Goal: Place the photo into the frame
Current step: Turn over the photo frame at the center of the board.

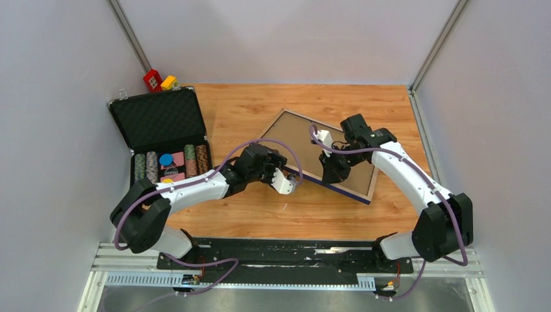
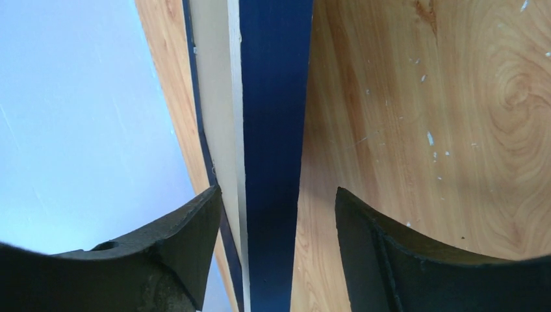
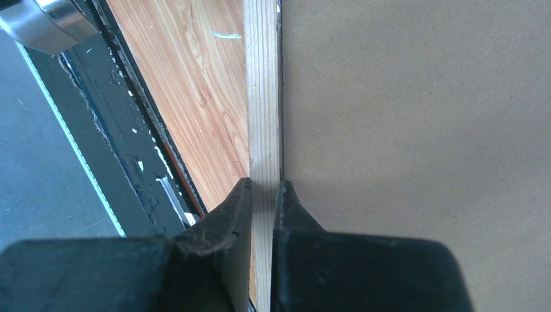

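Right fingers (image 3: 221,221) are clenched on the tan wooden rim of the thin rectangular picture frame (image 3: 263,97), which is held back-up over our wood-grain counter (image 1: 247,214). Left fingers (image 2: 188,240) stand spread astride its smooth navy-blue edge. A matte brown hardboard panel (image 3: 422,130) covers the frame's back, so we cannot see the photo or judge whether it is already in.

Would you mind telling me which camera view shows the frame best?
Top external: the frame shows nearly whole. Left wrist shows only its navy edge; right wrist only a wooden border strip in the right gripper and part of the brown back panel.
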`<state>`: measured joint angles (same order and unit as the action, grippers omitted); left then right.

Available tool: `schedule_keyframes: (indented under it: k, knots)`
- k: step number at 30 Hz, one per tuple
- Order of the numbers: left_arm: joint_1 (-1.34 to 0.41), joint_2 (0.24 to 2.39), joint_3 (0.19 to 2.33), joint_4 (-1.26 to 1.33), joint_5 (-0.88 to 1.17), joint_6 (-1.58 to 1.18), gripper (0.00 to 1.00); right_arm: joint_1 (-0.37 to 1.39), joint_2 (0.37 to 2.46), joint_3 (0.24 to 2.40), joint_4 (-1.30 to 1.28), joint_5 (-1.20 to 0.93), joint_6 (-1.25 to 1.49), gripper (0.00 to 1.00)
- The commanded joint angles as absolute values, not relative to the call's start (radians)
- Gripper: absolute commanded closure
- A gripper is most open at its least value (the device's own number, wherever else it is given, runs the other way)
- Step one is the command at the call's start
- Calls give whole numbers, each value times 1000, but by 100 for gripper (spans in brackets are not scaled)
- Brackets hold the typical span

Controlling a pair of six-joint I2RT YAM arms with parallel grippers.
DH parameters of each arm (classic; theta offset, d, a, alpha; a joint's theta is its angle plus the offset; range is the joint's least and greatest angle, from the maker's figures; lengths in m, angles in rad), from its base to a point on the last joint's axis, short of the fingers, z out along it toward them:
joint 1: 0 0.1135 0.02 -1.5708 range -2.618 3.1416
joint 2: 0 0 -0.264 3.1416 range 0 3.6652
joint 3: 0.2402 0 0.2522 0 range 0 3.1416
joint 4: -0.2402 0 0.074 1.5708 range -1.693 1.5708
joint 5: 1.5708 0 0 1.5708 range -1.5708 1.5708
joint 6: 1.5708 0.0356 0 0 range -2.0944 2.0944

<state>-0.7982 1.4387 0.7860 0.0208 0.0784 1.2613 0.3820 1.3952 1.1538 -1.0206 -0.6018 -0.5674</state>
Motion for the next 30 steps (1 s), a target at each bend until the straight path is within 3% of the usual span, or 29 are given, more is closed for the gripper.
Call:
schedule_keyframes:
  k: [1, 6, 11, 13, 14, 17, 21, 25, 30]
  knots:
    - [-816, 1451, 808, 100, 54, 1289, 32, 368, 1346, 1207, -1055, -670, -581, 100]
    - [-833, 1437, 808, 84, 32, 1279, 45, 349, 1338, 1206, -1063, -669, -587, 100]
    - [-862, 1445, 836, 33, -11, 1274, 68, 341, 1335, 1211, -1071, -665, -583, 97]
    - [-874, 1453, 868, -27, -47, 1259, 79, 338, 1329, 1215, -1073, -651, -578, 88]
    - [-880, 1457, 895, -49, -56, 1251, 84, 338, 1324, 1218, -1073, -644, -575, 78]
    - [-886, 1464, 947, -149, -83, 1201, 91, 335, 1306, 1233, -1072, -623, -564, 57]
    - [-889, 1450, 1001, -242, -98, 1153, 100, 332, 1275, 1271, -1067, -587, -535, 43]
    - [-890, 1419, 1068, -362, -95, 1092, 100, 330, 1231, 1306, -1046, -538, -500, 30]
    - [-889, 1396, 1177, -531, -96, 1052, 100, 331, 1168, 1333, -1003, -460, -466, 24]
